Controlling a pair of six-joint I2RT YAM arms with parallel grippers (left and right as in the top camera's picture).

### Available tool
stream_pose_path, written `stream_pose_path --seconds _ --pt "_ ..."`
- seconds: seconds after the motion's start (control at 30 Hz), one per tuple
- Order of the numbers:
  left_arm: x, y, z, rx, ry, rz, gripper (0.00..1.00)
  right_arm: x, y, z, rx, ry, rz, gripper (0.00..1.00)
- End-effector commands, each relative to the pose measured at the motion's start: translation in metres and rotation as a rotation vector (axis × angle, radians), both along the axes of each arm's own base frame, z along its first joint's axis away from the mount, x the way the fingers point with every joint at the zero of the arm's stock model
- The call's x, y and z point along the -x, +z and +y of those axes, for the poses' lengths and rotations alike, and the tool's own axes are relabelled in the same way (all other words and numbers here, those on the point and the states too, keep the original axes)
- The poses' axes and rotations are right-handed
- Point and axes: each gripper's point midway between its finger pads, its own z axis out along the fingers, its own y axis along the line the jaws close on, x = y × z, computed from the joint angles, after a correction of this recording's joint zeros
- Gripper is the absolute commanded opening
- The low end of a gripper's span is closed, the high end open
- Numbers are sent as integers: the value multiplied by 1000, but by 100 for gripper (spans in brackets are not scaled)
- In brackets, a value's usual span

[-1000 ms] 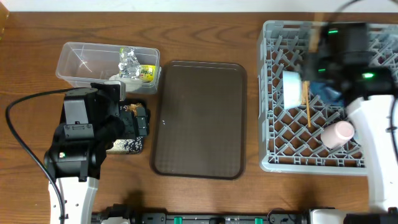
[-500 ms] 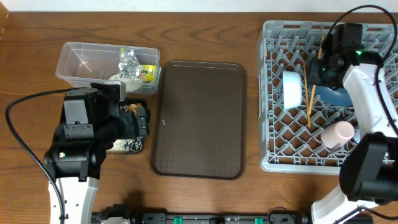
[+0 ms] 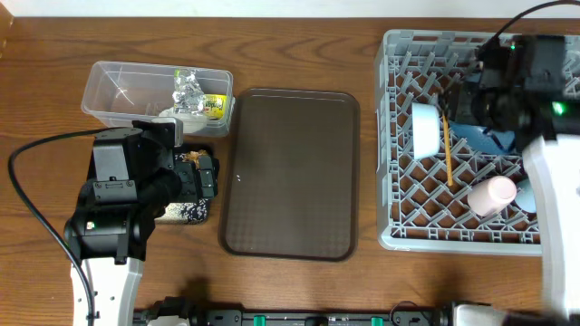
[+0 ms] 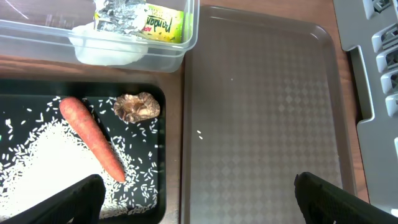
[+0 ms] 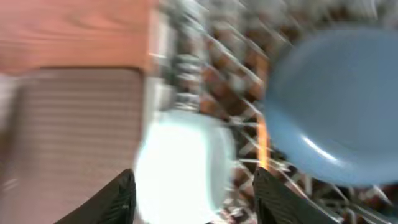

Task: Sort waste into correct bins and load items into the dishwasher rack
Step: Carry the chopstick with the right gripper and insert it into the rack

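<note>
Right wrist view blurred; right claw (image 5: 194,179) parted, empty, above white bowl (image 5: 177,158). Left claw (image 4: 199,182) wide, empty.

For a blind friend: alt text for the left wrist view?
A shallow black tray holds an orange carrot, a brown food lump and white rice grains; beside it a clear plastic tub holds silver foil, a yellow-green wrapper and tissue. The left gripper is open.

Light is bright and even, but motion blur smears the right wrist view (left wrist crisp).
</note>
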Motion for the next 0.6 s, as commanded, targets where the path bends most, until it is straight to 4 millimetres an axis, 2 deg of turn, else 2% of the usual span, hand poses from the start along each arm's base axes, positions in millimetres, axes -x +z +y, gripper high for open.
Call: stream_pose_path --seconds 0.0,0.03,0.07,0.27,0.33,0.43,0.57 --pt "-2 5 2 -16 1 -15 98 26 36 45 -57 169 -91 58" --pt "-2 5 2 -16 1 -15 98 33 43 53 -58 192 -107 73" --pt "-2 5 2 -16 1 -16 98 42 49 61 -57 218 -122 99" --pt "-2 5 2 -16 1 -15 98 79 68 87 -71 312 -152 99" --pt "-2 5 2 -16 1 -15 98 92 64 87 -69 320 -115 99" --pt "-2 5 2 -16 1 -15 98 107 54 74 -27 285 -54 99" --pt "-2 5 2 -16 1 -16 98 118 49 68 -7 271 -21 99"
